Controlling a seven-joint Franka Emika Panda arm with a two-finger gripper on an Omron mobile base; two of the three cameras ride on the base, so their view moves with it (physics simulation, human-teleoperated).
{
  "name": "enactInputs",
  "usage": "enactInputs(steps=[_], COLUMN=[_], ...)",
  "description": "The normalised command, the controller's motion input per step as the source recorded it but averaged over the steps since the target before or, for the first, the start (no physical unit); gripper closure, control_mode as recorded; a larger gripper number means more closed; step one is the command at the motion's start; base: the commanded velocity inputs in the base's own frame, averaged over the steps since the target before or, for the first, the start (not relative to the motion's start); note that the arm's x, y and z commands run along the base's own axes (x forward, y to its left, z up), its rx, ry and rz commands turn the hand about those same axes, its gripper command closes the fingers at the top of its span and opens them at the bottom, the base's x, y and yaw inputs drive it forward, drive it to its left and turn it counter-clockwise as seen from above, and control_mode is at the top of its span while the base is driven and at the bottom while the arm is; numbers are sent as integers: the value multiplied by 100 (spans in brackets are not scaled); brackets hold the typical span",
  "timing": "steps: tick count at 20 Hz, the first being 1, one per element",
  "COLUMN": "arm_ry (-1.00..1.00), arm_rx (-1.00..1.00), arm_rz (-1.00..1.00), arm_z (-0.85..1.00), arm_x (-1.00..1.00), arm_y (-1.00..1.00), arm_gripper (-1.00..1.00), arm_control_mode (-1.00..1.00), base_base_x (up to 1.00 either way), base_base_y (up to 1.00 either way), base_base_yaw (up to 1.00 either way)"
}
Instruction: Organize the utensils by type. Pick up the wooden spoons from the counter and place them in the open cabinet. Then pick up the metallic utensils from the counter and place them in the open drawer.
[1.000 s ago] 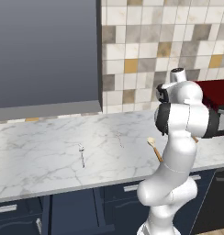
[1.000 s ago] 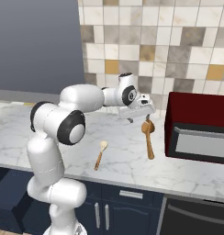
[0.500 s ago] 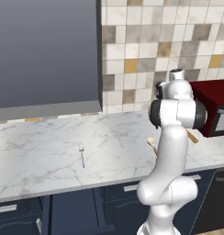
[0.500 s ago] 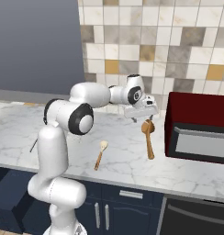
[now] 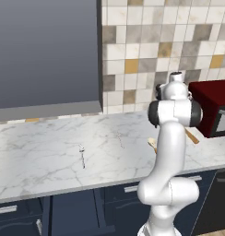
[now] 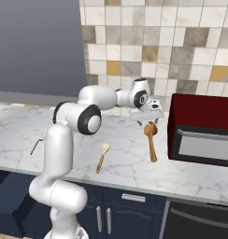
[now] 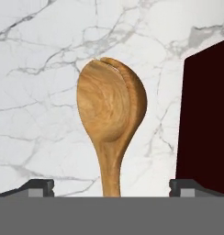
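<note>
We see the gripper (image 6: 146,116) spread wide, grasping nothing, hovering at centre frame over a brown wooden spoon (image 6: 150,140) lying on the marble counter (image 6: 125,161) beside the red microwave (image 6: 202,128).

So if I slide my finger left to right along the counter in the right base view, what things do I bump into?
Thin metal utensil → small wooden spoon → big brown wooden spoon under the open pincer → dark red microwave.

Large brown spoon (image 7: 110,114) handle cut off below, thin utensil (image 5: 82,156) perhaps a fork
</note>
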Motion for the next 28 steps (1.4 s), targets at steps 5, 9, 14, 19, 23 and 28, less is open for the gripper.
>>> enactInputs(steps=[5, 9, 14, 19, 23, 28], arm_ry=[0, 0, 0, 0, 0, 0], arm_rx=[0, 0, 0, 0, 0, 0], arm_rz=[0, 0, 0, 0, 0, 0], arm_z=[-26, -26, -22, -19, -23, -23], arm_x=[33, 29, 20, 8, 3, 0], arm_y=[-7, -13, -15, -7, -1, -1], arm_gripper=[-100, -100, -100, -100, -100, 100], arm_control_mode=[-100, -100, -100, -100, -100, -100], base_base_x=[0, 0, 0, 0, 0, 0], base_base_y=[0, 0, 0, 0, 0, 0], base_base_yaw=[0, 0, 0, 0, 0, 0])
